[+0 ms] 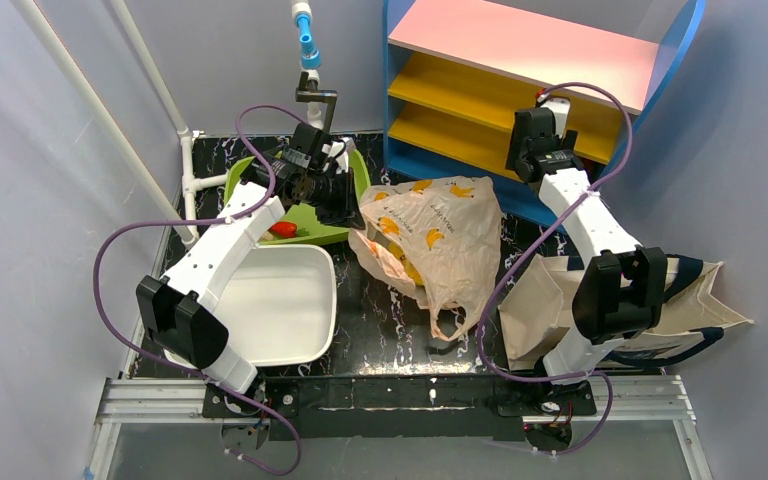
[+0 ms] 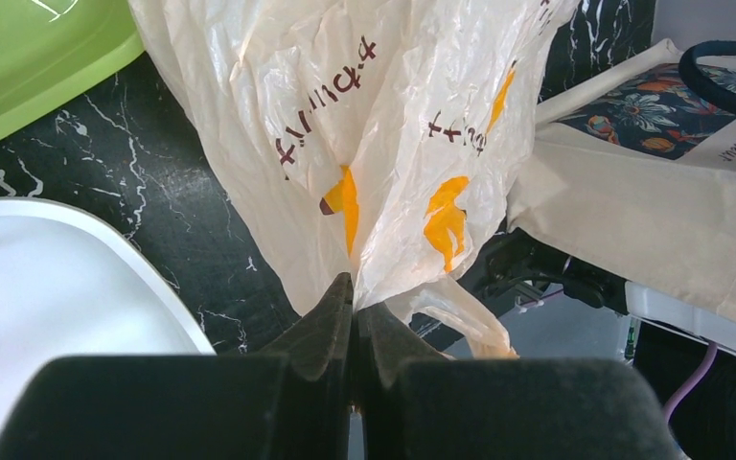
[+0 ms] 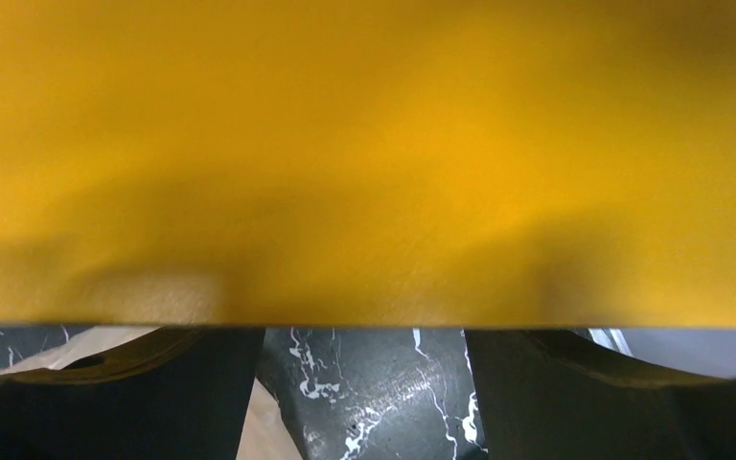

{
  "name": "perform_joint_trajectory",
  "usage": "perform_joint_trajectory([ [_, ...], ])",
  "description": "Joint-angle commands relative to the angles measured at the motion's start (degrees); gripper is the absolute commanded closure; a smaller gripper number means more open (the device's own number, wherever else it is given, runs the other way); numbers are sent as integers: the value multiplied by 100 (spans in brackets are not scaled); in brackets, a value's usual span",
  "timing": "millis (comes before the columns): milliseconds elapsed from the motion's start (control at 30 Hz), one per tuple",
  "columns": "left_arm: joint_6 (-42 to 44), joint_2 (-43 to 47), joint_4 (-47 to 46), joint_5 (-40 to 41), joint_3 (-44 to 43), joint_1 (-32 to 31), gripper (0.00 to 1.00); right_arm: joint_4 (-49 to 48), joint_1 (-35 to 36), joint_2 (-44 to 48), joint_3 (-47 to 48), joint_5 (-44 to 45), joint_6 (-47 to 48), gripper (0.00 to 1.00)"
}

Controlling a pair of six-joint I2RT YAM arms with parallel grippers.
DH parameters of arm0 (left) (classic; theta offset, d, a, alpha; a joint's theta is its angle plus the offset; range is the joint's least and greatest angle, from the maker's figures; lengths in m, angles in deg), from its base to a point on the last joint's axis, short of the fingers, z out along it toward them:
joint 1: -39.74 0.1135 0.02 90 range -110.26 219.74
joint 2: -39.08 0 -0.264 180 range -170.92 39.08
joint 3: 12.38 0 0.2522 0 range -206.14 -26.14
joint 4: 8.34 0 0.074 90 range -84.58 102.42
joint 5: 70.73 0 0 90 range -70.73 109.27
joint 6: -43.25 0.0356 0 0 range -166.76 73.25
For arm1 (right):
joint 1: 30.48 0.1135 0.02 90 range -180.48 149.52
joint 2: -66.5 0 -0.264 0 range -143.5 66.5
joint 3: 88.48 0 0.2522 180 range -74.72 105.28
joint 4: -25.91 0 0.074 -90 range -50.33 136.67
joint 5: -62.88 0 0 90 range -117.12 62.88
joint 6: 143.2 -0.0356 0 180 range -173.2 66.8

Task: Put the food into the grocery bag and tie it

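Right wrist: yellow shelf (image 3: 364, 153) blocks most; right gripper (image 3: 364, 388) gapes. Left wrist: left gripper (image 2: 353, 299) pinches grocery bag (image 2: 383, 115).

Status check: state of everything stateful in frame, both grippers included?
left gripper: shut, pinching the bag's film.
right gripper: open, empty, under the yellow shelf board.
thin beige plastic grocery bag with yellow marks: crumpled on the table, untied.
red food piece: lying in the green tray, not bagged.
white rectangular tub: empty.
cream canvas tote: open.
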Motion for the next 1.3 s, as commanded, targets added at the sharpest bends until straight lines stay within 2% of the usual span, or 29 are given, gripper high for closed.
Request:
perform_joint_trajectory([
  [0, -3, 38, -35, -261, -33, 39, 100, -735, -90, -70, -74, 155, 123, 21],
  [400, -70, -114, 7, -227, -129, 39, 100, -1062, -426, -297, -230, 76, 70, 30],
  [833, -44, -216, 39, -231, -105, 39, 100, -1367, -679, -288, -693, -148, 158, 64],
  [933, -44, -230, 18, -252, -87, 39, 100, -1366, -706, -243, -785, -269, 164, 79],
  [1033, -44, -241, -4, -266, -66, 39, 100, -1286, -705, -113, -856, -456, 167, 99],
  [1267, -35, -268, -84, -327, -33, 39, 100, -1024, -702, 529, -1176, -933, -46, 99],
])
